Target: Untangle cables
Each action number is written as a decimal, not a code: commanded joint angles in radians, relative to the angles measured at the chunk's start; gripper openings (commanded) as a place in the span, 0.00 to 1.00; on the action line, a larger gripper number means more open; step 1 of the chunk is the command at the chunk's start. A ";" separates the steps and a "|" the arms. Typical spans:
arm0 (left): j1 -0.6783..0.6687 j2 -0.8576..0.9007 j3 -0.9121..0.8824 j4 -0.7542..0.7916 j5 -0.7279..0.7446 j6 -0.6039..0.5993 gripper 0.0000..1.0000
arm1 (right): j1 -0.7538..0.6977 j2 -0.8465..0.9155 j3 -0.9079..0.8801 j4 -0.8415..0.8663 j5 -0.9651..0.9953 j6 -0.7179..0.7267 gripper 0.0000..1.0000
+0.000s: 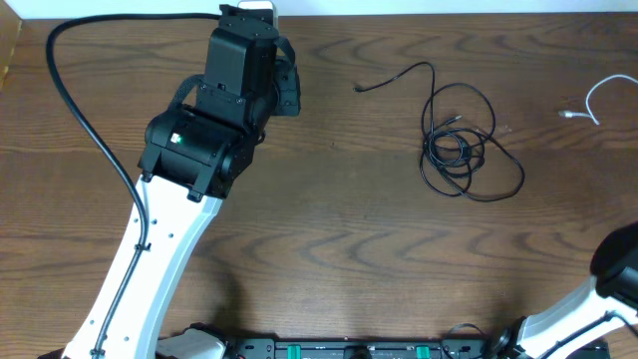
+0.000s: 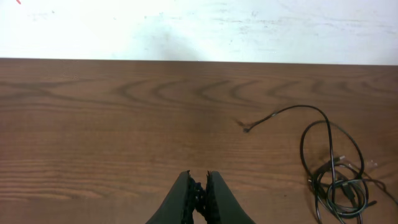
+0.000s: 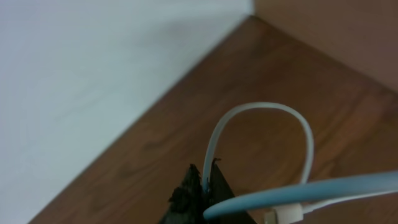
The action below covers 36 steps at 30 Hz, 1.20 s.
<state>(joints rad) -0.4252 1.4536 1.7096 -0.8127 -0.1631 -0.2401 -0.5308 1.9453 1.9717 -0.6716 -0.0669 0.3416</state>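
Observation:
A loose clump of black cables (image 1: 459,150) lies right of the table's middle, with one strand running out to a small plug (image 1: 361,89). The left wrist view shows the same clump (image 2: 336,180) at lower right, well away from my left gripper (image 2: 199,180), which is shut with nothing in it. In the overhead view the left arm's black wrist (image 1: 244,60) hides those fingers. My right gripper (image 3: 204,177) is shut on the white cable (image 3: 261,106), which arcs up from the fingers and loops back past a white plug (image 3: 289,214). Part of that white cable (image 1: 590,98) shows at the far right edge.
A thick black wire (image 1: 90,130) runs along the left arm from the back left of the wooden table (image 1: 329,229). The right arm's base (image 1: 618,269) sits at the lower right corner. A white wall (image 2: 199,28) borders the table's far edge.

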 commanded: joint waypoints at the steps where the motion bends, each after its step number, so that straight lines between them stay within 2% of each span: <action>1: 0.005 0.011 0.002 -0.003 -0.003 -0.009 0.09 | -0.071 0.090 0.012 0.058 0.087 0.063 0.01; 5: 0.005 0.011 0.002 -0.003 -0.003 -0.010 0.09 | -0.121 0.113 0.012 0.114 0.062 0.138 0.01; 10: 0.005 0.013 0.002 -0.003 -0.003 -0.011 0.09 | -0.164 0.108 0.012 0.192 -0.091 0.140 0.02; 17: 0.005 0.039 0.002 -0.003 -0.003 -0.035 0.09 | -0.153 0.214 0.011 0.185 -0.025 0.102 0.06; 18: 0.005 0.043 0.002 -0.003 -0.003 -0.035 0.09 | -0.153 0.237 0.011 0.181 -0.033 0.103 0.10; 19: 0.005 0.045 0.002 -0.003 -0.003 -0.035 0.09 | -0.153 0.255 0.011 0.176 -0.043 0.102 0.20; 20: 0.005 0.047 0.002 -0.003 -0.003 -0.035 0.09 | -0.153 0.273 0.011 0.163 -0.056 0.102 0.36; 21: 0.004 0.048 0.002 -0.003 -0.003 -0.035 0.09 | -0.153 0.284 0.011 0.151 -0.061 0.102 0.62; 22: 0.004 0.048 0.002 -0.003 -0.003 -0.035 0.09 | -0.153 0.293 0.011 0.134 -0.068 0.102 0.82; 23: 0.003 0.048 0.002 -0.003 -0.003 -0.035 0.09 | -0.153 0.294 0.011 0.116 -0.075 0.102 0.97; 32: 0.003 0.048 0.002 -0.003 -0.002 -0.035 0.09 | -0.161 0.207 0.085 -0.044 -0.101 0.086 0.99; 36: 0.003 0.048 0.002 -0.008 0.067 -0.035 0.09 | -0.161 0.144 0.140 -0.170 -0.173 0.042 0.99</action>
<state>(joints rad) -0.4252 1.5009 1.7096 -0.8127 -0.1505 -0.2661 -0.6907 2.1979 2.0480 -0.7998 -0.1719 0.4274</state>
